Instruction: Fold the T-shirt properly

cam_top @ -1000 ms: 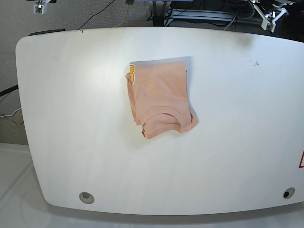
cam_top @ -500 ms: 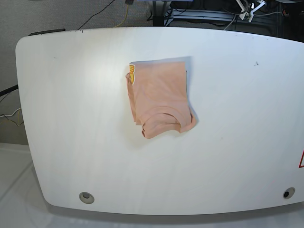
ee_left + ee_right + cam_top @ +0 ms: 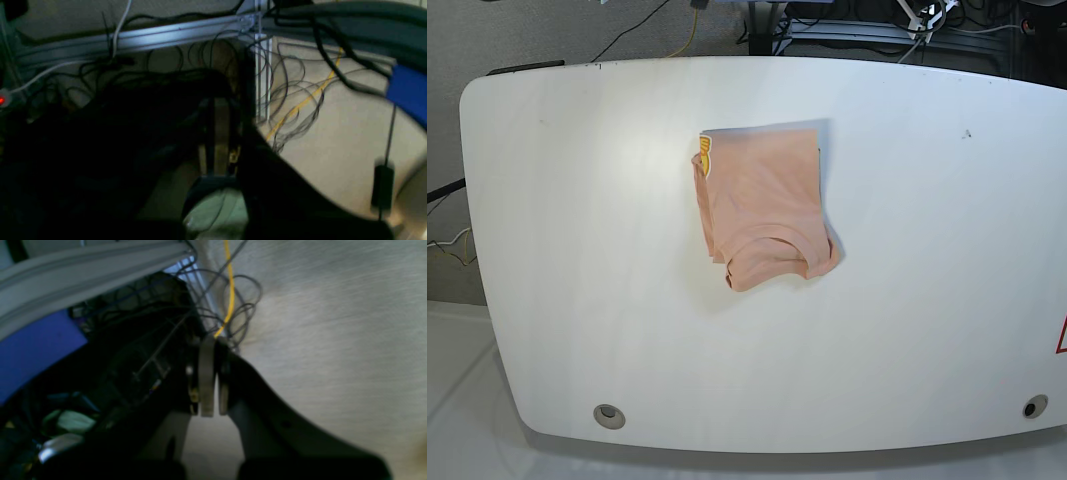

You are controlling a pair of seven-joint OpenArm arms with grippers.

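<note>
The T-shirt is lying folded into a compact upright rectangle near the middle of the white table, a touch toward the far edge. Its ribbed neck is curving across the near end of the bundle, and the yellow label is peeking out at the far left corner. The far edge is sitting straight; the near end is bulging a little unevenly. Nothing is touching it, with bare tabletop showing all around.

No arm is showing over the table in the base view. The right gripper is hanging above a grey floor beside a tangle of cables and a yellow cable, its fingers drawn almost together, only a thin slit showing, with nothing between them. The left gripper is sitting in deep shadow off the table, pointing at a metal rail and more loose cables; its jaws are shut, with at most something very thin in them.
</note>
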